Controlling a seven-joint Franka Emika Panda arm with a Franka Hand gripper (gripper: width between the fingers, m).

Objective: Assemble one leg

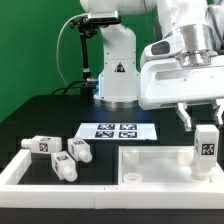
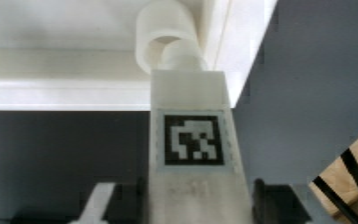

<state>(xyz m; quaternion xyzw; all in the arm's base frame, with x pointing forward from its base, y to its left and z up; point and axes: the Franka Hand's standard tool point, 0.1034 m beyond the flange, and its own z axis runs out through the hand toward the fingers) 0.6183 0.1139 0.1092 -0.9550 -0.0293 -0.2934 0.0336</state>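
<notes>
the claw (image 1: 207, 128) is closed on one leg (image 1: 206, 149) and holds it upright, tag facing outward, with the round peg end pointing down. in the wrist view the leg (image 2: 194, 130) runs straight away from the claw, and the two fingers (image 2: 101, 203) press on its sides; the peg end is right at the rim of the white tray (image 2: 51, 80). in the exterior view the lower end of the leg is at or just above the near right corner of the tray (image 1: 150, 180), directly below the claw. i cannot tell if the peg already sits in a hole or only rests on the surface, because the hole is hidden.

three other legs (image 1: 60, 155) lie loose on the table, well apart from the claw, toward the exterior view's left. the marker board (image 1: 117, 130) lies behind the tray, also to that side of the claw.

my judgement: the step in hand is to seat this leg in the tray corner. the risk is a small misalignment. if the peg is a little off the hole, pushing down can tilt the leg in the fingers or shift the tray. if the claw lets go too early, the leg can fall over.
</notes>
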